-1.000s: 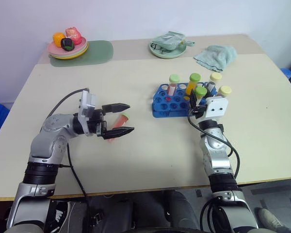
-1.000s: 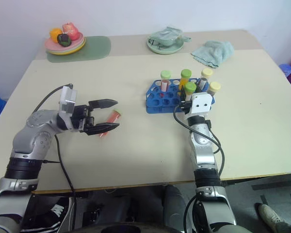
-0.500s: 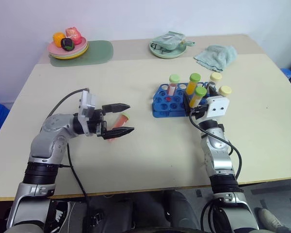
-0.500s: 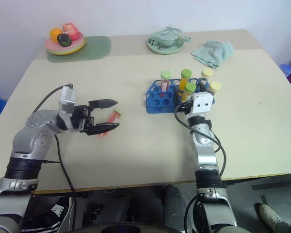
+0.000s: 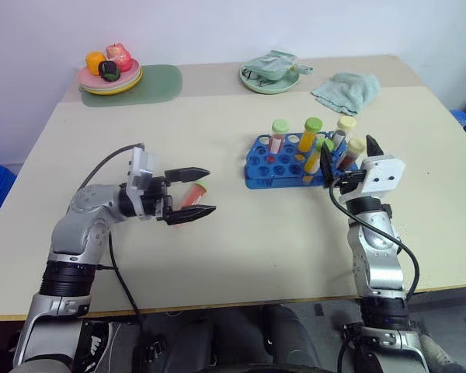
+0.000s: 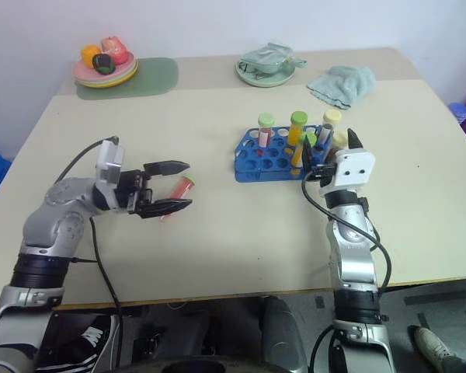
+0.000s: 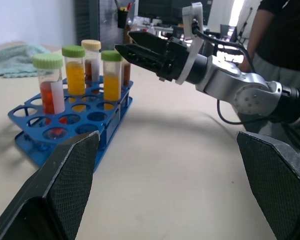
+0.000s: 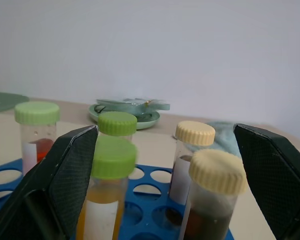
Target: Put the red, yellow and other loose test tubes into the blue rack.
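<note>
The blue rack [image 5: 273, 165] stands right of the table's middle and holds several capped tubes, red, yellow and dark. A yellow tube with a green cap [image 5: 318, 155] leans in a near hole. My right gripper [image 5: 348, 153] hangs just in front of that end of the rack, open and with nothing in it; its fingers [image 8: 55, 180] frame the caps. A loose red tube [image 5: 192, 193] with a green cap lies on the table. My left gripper [image 5: 210, 189] is open and pointing right, and the tube shows between its fingers [image 7: 65, 185]. They do not touch it.
A plate of toy fruit [image 5: 109, 74] on a green mat sits at the far left. A green dish [image 5: 269, 76] and a crumpled cloth [image 5: 346, 89] lie at the far right. A person [image 7: 280, 30] stands beyond the table's right side.
My right gripper opened and let go of the green-capped yellow tube, which stays leaning in the rack. The arm then drew back and to the right. The left arm kept still.
</note>
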### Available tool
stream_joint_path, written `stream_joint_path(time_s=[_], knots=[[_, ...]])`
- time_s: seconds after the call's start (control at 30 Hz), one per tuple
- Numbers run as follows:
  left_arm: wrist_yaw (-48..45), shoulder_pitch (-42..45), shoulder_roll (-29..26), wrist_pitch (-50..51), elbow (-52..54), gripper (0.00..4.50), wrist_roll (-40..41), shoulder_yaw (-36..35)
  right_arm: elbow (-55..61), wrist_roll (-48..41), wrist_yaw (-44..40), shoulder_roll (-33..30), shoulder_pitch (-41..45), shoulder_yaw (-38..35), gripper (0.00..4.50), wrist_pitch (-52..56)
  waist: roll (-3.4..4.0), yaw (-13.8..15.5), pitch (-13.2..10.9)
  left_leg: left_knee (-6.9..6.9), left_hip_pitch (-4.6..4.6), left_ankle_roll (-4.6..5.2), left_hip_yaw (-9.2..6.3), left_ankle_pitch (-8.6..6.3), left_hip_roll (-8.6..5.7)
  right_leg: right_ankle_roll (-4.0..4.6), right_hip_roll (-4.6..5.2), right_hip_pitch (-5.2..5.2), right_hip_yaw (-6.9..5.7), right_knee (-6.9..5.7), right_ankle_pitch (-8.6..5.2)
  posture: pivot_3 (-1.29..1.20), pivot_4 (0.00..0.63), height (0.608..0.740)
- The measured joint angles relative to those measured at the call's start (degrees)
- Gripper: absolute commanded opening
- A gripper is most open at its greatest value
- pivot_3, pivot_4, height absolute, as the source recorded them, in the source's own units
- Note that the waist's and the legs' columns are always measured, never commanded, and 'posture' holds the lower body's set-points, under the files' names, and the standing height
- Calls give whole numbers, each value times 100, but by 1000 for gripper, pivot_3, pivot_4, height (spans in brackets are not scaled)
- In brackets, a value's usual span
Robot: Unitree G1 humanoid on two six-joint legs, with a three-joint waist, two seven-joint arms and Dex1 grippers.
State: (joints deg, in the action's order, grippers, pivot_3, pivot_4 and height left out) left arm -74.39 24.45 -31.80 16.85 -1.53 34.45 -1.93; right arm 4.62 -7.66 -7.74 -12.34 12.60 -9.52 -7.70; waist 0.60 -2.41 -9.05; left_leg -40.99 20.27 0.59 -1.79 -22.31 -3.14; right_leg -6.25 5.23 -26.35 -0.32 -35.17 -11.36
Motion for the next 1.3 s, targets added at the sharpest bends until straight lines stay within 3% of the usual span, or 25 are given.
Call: stream_joint_path(time_s=[0.17, 0.37, 0.57, 0.73, 0.83, 0.97, 1.13, 1.3], knots=[[-32, 6, -2, 2, -15, 4500, -4, 0, 693, -313, -261, -198, -70, -8, 4430, 449, 0, 20, 0, -1, 1, 1, 0, 0, -1, 0, 1, 2, 0, 1, 0, 0, 150, 740], [24, 5, -162, -3, -75, 4500, -76, -3, 1779, -2505, -1800, -1760, -106, -483, 4430, 2327, 0, 107, 0, -4, 0, 6, 0, -3, 0, 0, 1, 6, 1, 7, 0, 0, 150, 740], [868, 7, -260, 36, -93, 4500, -529, -34, 2029, -3475, -3241, -3137, -59, -584, 4430, 3333, -9, 193, 0, -12, 0, 14, 2, -7, -1, 0, 2, 14, 2, 8, 0, 0, 150, 740], [1552, 15, -415, 712, 303, 4500, -754, 10, 1964, -3528, -3754, -3120, 167, -311, 4430, 3357, -13, 180, 1, -13, 1, 14, 3, -7, 0, -1, 4, 12, 2, 8, 0, 0, 150, 740], [1951, 103, -537, 1741, 815, 4500, -756, 255, 1849, -3356, -3750, -2876, 370, -71, 4430, 3269, -14, 185, 1, -14, 3, 13, 0, -7, -1, -1, 6, 9, 2, 6, 0, 0, 150, 740], [3030, 231, -658, 2547, 1236, 4500, -1311, 351, 1731, -3225, -3869, -2807, 339, -8, 4430, 3176, -14, 187, 1, -13, 3, 12, 0, -6, -2, -1, 6, 7, 2, 7, 0, 0, 150, 740], [4025, 527, -582, 3973, 1735, 4500, -1577, 413, 1759, -3217, -4355, -3041, -46, -120, 4430, 3122, -14, 225, 1, -15, 8, 12, -2, -6, -4, -1, 8, 8, 2, 6, 1, 0, 150, 740], [4288, 1092, -192, 5309, 1793, 4500, -1364, 572, 1903, -3331, -4898, -3395, -311, -224, 4430, 3172, -16, 286, 1, -17, 3, 11, 0, -6, -4, -1, 7, 8, 2, 7, 1, 0, 150, 740]])
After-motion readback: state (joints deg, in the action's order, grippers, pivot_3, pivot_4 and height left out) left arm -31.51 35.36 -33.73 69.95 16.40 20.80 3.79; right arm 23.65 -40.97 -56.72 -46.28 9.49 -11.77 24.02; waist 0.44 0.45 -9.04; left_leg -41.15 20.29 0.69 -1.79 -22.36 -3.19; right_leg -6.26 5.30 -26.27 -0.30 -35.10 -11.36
